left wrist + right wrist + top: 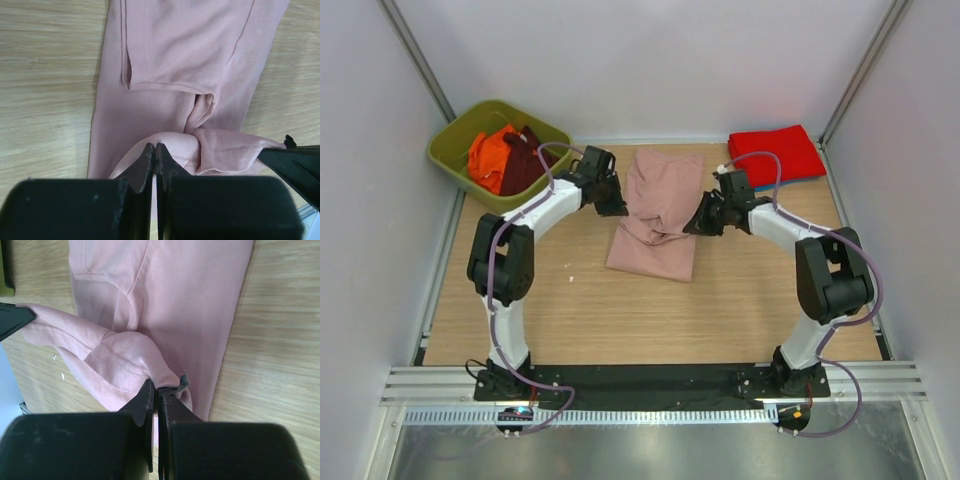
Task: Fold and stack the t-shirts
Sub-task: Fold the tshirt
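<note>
One red cloth tee (775,153) lies folded at far right corner of the surface (570,310): done. Now the dusty-pink cloth tee (655,225) sits mid-surface, narrowed lengthwise, middle bunched & raised. Both left tool (155,152) & right tool (156,390) are pinched tight on that raised fold. Still to do: orange tee (488,158) & maroon tee (525,160), crumpled in olive-green plastic bin (445,160), far left corner.
</note>
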Robot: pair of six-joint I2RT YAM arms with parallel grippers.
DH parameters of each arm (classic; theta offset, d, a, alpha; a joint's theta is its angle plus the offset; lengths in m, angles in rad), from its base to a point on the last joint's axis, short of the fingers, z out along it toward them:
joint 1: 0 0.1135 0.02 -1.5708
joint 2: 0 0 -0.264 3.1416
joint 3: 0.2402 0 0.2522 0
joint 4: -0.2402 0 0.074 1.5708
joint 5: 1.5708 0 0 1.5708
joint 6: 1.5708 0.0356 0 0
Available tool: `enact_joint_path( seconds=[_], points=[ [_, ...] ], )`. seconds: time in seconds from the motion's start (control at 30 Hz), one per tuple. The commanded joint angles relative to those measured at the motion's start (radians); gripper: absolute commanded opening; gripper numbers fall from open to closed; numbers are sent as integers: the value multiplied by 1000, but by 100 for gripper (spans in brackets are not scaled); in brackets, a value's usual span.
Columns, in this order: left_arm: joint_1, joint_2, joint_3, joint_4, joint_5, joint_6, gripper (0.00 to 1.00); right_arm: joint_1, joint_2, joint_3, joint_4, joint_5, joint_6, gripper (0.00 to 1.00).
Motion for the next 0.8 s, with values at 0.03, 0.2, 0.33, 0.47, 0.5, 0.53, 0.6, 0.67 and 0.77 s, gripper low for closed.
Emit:
enact_joint_path(
  seconds=[0.03,0.2,0.33,0.47,0.5,0.53,0.6,0.67,0.77],
  points=[
    [15,30,78,-12,29,12,0,-19,25,65,37,-43,-30,1],
    [24,64,106,-45,6,-20,0,-34,59,75,54,-69,-39,1],
    [34,84,127,-55,-5,-29,0,-52,94,104,59,-95,-46,1],
    [38,121,172,-85,-13,-28,0,-71,119,124,51,-107,-57,1],
    [40,126,178,-90,-13,-26,0,-74,124,124,53,-112,-56,1],
    [40,130,182,-94,-16,-26,0,-75,127,128,56,-114,-57,1],
    [40,136,192,-96,-17,-25,0,-78,143,130,60,-124,-56,1],
    [38,153,201,-99,-16,-23,0,-78,156,136,69,-132,-56,1],
    [40,176,218,-107,-13,-23,0,-80,177,144,80,-138,-53,2]
  ],
)
